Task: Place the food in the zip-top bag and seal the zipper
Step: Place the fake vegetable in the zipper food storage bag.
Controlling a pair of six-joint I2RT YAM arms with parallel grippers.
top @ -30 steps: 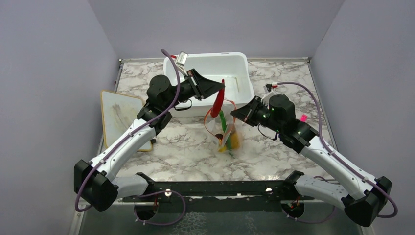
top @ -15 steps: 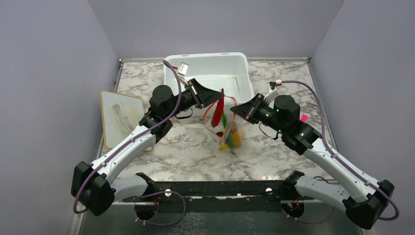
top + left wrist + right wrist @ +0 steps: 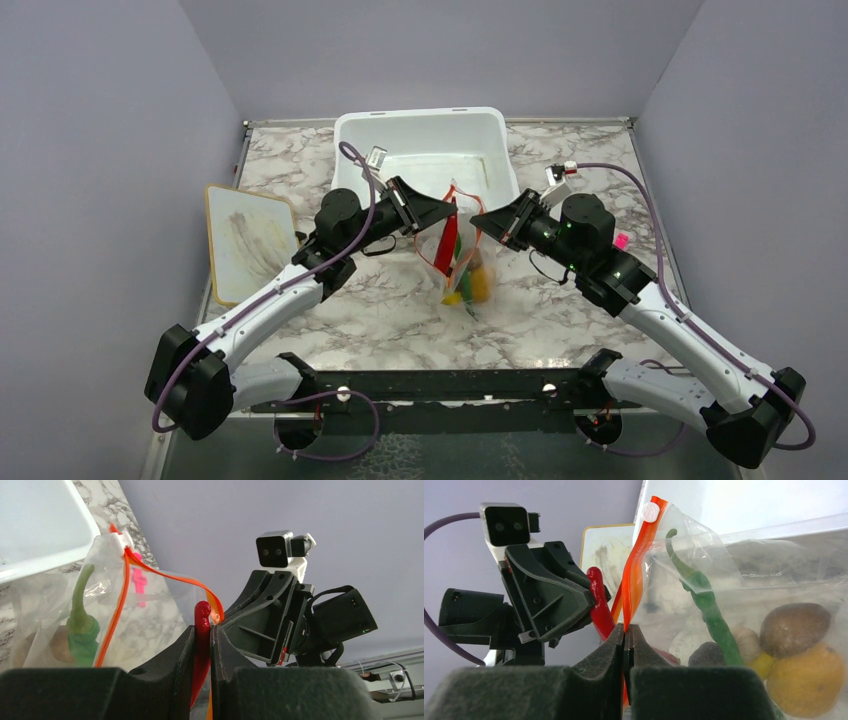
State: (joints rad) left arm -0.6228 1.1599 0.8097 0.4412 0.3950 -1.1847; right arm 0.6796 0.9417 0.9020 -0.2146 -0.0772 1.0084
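The clear zip-top bag [image 3: 466, 272] hangs over the table's middle, its mouth held open. My right gripper [image 3: 479, 222] is shut on the orange-red zipper strip [image 3: 634, 580], with its fingertips [image 3: 625, 635] pinching the strip. Inside the bag lie a long green pod [image 3: 710, 611], a brown ball [image 3: 794, 627], an orange fruit [image 3: 806, 680], a beige mushroom [image 3: 746, 640], a dark piece [image 3: 709, 655] and a bit of yellow banana [image 3: 765, 666]. My left gripper [image 3: 441, 212] is shut on the red chili [image 3: 451, 232], also visible in the left wrist view [image 3: 202, 611]. The chili hangs at the bag's mouth.
The white tub [image 3: 400, 130] stands just behind the bag. A pale board [image 3: 245, 240] lies at the table's left edge. A small pink thing [image 3: 620, 241] sits to the right, behind the right arm. The two grippers face each other closely across the bag's mouth.
My left gripper has carried the red chili nearer and lower, from in front of the tub to the bag's mouth. My right gripper has stayed nearly in place, still holding the strip.
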